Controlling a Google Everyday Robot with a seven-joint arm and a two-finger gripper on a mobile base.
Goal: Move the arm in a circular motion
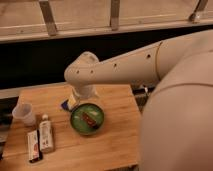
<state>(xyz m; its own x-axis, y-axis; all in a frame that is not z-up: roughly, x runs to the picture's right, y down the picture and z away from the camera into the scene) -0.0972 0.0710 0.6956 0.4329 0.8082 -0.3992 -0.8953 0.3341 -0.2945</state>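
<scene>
The arm (130, 67) reaches from the right across the wooden table (120, 135), with its rounded joint over the table's rear edge. The gripper (74, 100) hangs below that joint, near 1 green plate (77, 123); the gripper is open.

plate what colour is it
The plate is green, camera view; the gripper hangs by its upper left rim.

Mostly hidden below the arm (120, 67) joint: gripper (75, 100), perhaps pointing down. Just left of it, blue thing (64, 105), half covered.
</scene>
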